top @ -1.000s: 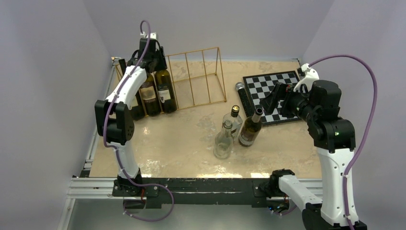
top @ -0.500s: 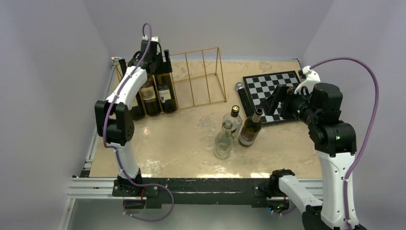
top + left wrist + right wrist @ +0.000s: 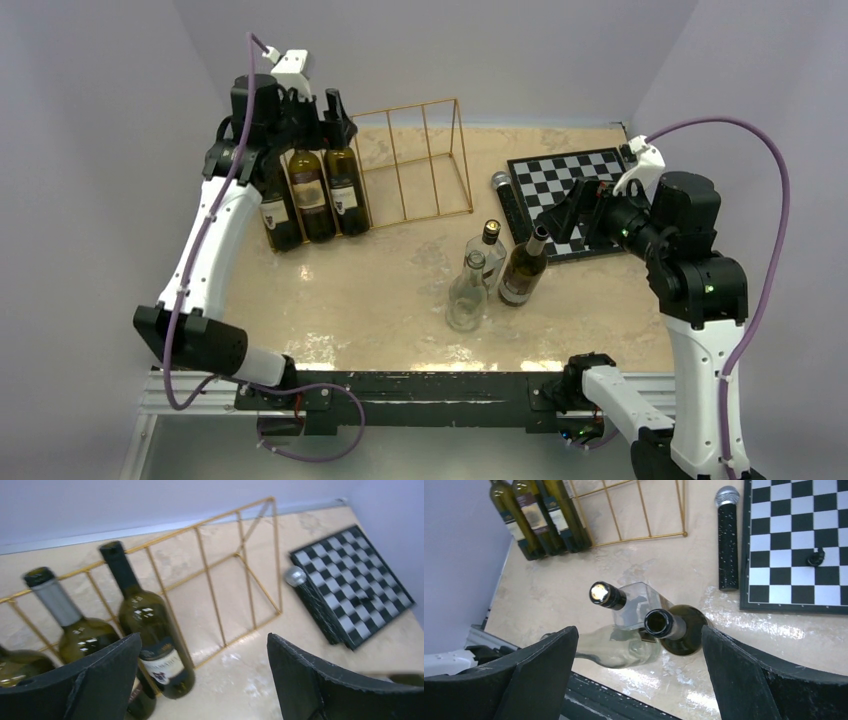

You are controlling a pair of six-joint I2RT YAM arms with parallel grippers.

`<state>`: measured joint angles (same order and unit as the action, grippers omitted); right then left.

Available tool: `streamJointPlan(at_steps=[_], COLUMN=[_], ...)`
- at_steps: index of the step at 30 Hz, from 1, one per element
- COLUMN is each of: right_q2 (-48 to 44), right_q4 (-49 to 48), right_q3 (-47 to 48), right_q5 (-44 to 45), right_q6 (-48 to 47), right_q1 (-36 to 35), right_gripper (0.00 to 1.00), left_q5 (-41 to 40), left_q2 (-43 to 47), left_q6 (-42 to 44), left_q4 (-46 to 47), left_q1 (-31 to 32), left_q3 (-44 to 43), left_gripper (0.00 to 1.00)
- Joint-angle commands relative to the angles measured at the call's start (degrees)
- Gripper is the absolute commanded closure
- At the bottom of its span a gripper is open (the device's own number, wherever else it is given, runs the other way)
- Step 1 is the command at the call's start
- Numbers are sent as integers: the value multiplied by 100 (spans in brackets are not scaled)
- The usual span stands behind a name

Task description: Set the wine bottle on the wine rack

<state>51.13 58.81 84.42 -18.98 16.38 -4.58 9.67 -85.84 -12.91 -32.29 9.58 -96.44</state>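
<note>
Beige counter (image 3: 380,290): left gripper (image 3: 204,642) spread wide, empty, above the rack (image 3: 400,109) at the far-left corner, which holds three bottles (image 3: 312,195). Right gripper (image 3: 639,630) spread, empty, above the wine bottle (image 3: 522,268) standing mid-counter.

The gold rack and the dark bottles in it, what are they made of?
The rack looks like thin metal wire with a shiny gold coat, though it could be painted. The bottles look like dark green glass: smooth and glossy, with bright glints.

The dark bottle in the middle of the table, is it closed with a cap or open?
Open. The right wrist view looks straight down at the dark bottle: its mouth has no cap and shows as a black hole.
</note>
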Motion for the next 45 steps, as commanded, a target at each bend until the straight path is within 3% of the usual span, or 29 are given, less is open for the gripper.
streamJointPlan(at_steps=[1,5,9,13,17,20,23,31,35,45], right_q2=[99,210,213,195,204,213,211,236,215,256], right_q4=[-163,-141,-178,-209,-216,-199,-228,-292,-248,-224], right_q3=[284,360,313,249,250,272,240,215,207,231], right_q5=[-517,-485,-485,-510,-514,-496,-492,-545,-511,-490], right_q6=[-118,-13,94,187,240,273,309,418,405,368], right_q1=[18,14,13,13,16,10,3,17,15,15], right_gripper=[1,1,2,2,2,2,2,3,3,3], left_q5=[1842,2986,3411,3868,4209,4627,4581,3885,3562,3551], left_q2=[658,1501,2222,2594,2786,2762,2757,2550,2318,2067], left_q6=[347,483,920,578,540,726,812,713,1188,1159], left_q4=[137,870,1255,1752,1797,1321,1084,1777,1398,1792], left_q1=[165,643,1370,1586,1684,1761,1920,2688,2951,3291], left_q3=[644,1554,2399,2987,3151,3013,3018,3289,2948,2943], left_gripper=[1,1,1,1,1,1,1,1,1,1])
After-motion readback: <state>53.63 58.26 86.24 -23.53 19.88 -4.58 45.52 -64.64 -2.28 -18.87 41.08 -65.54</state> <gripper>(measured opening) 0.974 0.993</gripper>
